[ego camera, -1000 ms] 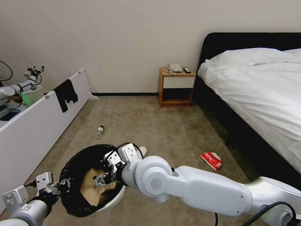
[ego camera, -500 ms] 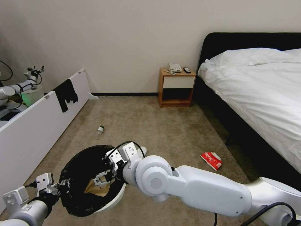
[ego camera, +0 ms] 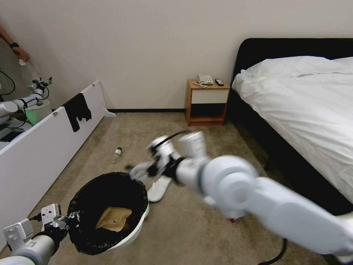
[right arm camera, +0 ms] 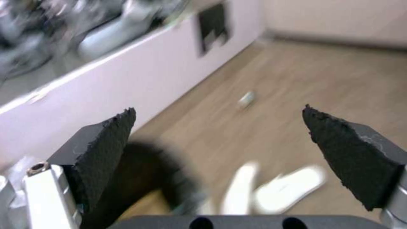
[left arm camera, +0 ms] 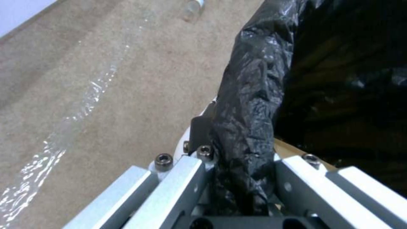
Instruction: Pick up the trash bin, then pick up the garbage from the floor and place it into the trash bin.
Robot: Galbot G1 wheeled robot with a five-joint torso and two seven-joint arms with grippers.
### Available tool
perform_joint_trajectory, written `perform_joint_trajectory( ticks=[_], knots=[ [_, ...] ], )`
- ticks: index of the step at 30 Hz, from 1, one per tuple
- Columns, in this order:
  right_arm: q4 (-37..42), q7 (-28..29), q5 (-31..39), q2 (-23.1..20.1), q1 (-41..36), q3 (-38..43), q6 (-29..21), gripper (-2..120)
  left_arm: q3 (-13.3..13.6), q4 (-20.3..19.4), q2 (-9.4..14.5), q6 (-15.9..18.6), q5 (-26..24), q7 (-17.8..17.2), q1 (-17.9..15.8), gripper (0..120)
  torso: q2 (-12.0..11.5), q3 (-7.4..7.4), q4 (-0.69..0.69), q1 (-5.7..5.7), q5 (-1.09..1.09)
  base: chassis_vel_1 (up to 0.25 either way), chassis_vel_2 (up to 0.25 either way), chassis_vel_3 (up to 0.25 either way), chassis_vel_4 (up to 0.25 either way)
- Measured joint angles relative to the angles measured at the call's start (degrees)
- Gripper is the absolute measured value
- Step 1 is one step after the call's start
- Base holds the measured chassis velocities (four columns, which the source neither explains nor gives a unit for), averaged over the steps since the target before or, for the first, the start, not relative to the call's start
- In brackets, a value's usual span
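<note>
The trash bin (ego camera: pixel 136 229), white with a black bag, hangs tilted at the lower left. My left gripper (ego camera: pixel 69 217) is shut on its rim. In the left wrist view the left gripper (left arm camera: pixel 237 152) pinches the crinkled bag (left arm camera: pixel 254 95) at the rim. A brown paper bag (ego camera: pixel 114 219) lies inside the bin. My right gripper (ego camera: pixel 138 171) is blurred above the bin's far edge. In the right wrist view the right gripper (right arm camera: pixel 218 113) is open and holds nothing. On the carpet lie a white slipper (ego camera: pixel 159 187) and a green-capped bottle (ego camera: pixel 117 152). The slippers (right arm camera: pixel 288 190) and the bottle (right arm camera: pixel 246 99) lie beyond the fingers.
A long white board (ego camera: pixel 44 147) with a black cloth (ego camera: pixel 77 110) runs along the left. Behind it are another robot's arm (ego camera: pixel 22 101) and a pale bucket (ego camera: pixel 36 110). A wooden nightstand (ego camera: pixel 206 103) stands against the wall. The bed (ego camera: pixel 305 110) takes up the right.
My right gripper let go of the brown paper bag, which now lies in the bin. The gripper rose out of the bin and swung away toward the slipper. The left gripper kept its hold.
</note>
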Motion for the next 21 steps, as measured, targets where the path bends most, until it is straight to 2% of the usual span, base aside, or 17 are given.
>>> perform_joint_trajectory(
  ticks=[1,2,4,5,7,8,11,12,14,17,19,21],
  knots=[
    [0.14,-1.20,-2.24,-1.85,-1.82,2.04,1.04,100,-0.13,0.06,-0.02,0.00,0.19,0.00,0.06,2,0.00,0.00,0.00,0.00,-0.01,0.000,0.000,0.000,0.000],
    [0.14,-1.20,-2.24,-1.85,-1.82,2.04,1.04,100,-0.13,0.06,-0.02,0.00,0.19,0.00,0.06,2,0.00,0.00,0.00,0.00,-0.01,0.000,0.000,0.000,0.000],
    [0.45,-3.37,-7.09,-6.18,-8.23,8.19,3.06,100,-0.31,0.11,-0.13,0.00,0.41,0.01,0.09,2,-0.01,0.00,-0.01,0.00,0.00,0.000,0.000,0.000,0.000],
    [0.45,-3.37,-7.09,-6.18,-8.23,8.19,3.06,100,-0.31,0.11,-0.13,0.00,0.41,0.01,0.09,2,-0.01,0.00,-0.01,0.00,0.00,0.000,0.000,0.000,0.000],
    [0.81,-5.57,-13.50,-10.95,-15.84,15.85,5.27,100,-0.58,0.21,-0.33,0.00,0.51,0.02,0.25,2,-0.01,0.00,-0.02,0.00,0.01,0.000,0.000,0.000,0.000],
    [0.81,-5.57,-13.50,-10.95,-15.84,15.85,5.27,100,-0.58,0.21,-0.33,0.00,0.51,0.02,0.25,2,-0.01,0.00,-0.02,0.00,0.01,0.000,0.000,0.000,0.000],
    [0.49,-7.74,-22.43,-16.24,-25.67,26.73,7.67,100,-0.84,0.29,-0.70,0.00,0.73,0.04,0.53,2,-0.01,0.00,-0.02,0.00,-0.01,0.000,0.000,0.000,0.000],
    [0.49,-7.74,-22.43,-16.24,-25.67,26.73,7.67,100,-0.84,0.29,-0.70,0.00,0.73,0.04,0.53,2,-0.01,0.00,-0.02,0.00,-0.01,0.000,0.000,0.000,0.000],
    [-0.90,-8.26,-27.52,-18.48,-30.71,31.30,8.78,100,-1.07,0.29,-1.16,0.00,1.05,0.31,0.90,2,-0.01,0.00,-0.04,0.00,-0.01,0.000,0.000,0.000,0.000],
    [-2.97,-8.32,-30.35,-18.94,-32.17,31.84,9.64,100,-1.61,0.02,-1.88,0.00,1.61,0.68,1.65,2,-0.01,0.00,-0.03,0.00,-0.02,0.000,0.000,0.000,0.000],
    [-5.28,-8.34,-33.18,-19.15,-33.29,31.59,10.41,100,-2.03,-0.29,-2.43,0.00,2.10,0.74,2.04,2,-0.01,0.00,0.05,0.00,0.00,0.000,0.000,0.000,0.000],
    [-6.91,-8.27,-35.25,-19.27,-34.47,31.37,10.92,100,-2.08,-0.36,-2.49,0.00,2.20,0.75,2.04,2,-0.01,0.00,0.03,0.00,-0.01,0.000,0.000,0.000,0.000]
  ],
)
